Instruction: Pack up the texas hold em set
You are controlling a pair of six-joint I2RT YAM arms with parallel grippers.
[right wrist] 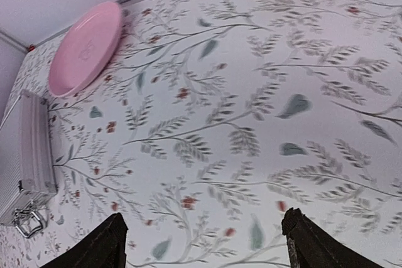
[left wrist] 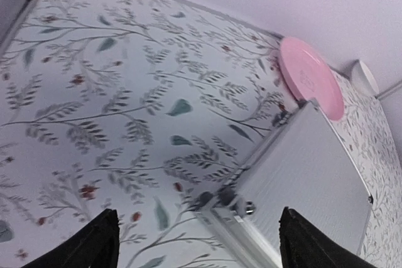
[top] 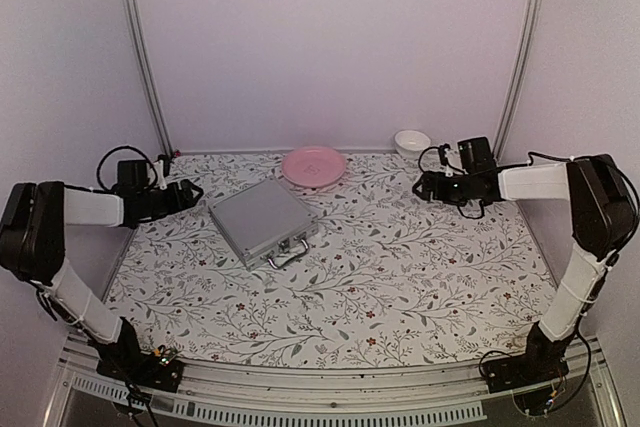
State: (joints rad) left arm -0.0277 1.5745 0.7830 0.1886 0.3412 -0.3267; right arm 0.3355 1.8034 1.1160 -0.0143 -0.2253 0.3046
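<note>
The texas hold em set shows as a closed silver aluminium case (top: 262,219) lying flat on the patterned table, its metal handle (top: 288,250) toward the front. My left gripper (top: 190,192) hovers just left of the case, open and holding nothing. In the left wrist view the case (left wrist: 314,174) has a corner between the spread jaws of the left gripper (left wrist: 198,221). My right gripper (top: 420,187) hangs open at the back right, far from the case. The right wrist view has the case (right wrist: 25,149) at its left edge, and the right gripper (right wrist: 204,221) is over bare cloth.
A pink plate (top: 314,165) sits behind the case near the back wall, and a small white bowl (top: 412,141) stands at the back right beside my right gripper. Metal frame posts rise at both back corners. The table's front half holds only the floral cloth.
</note>
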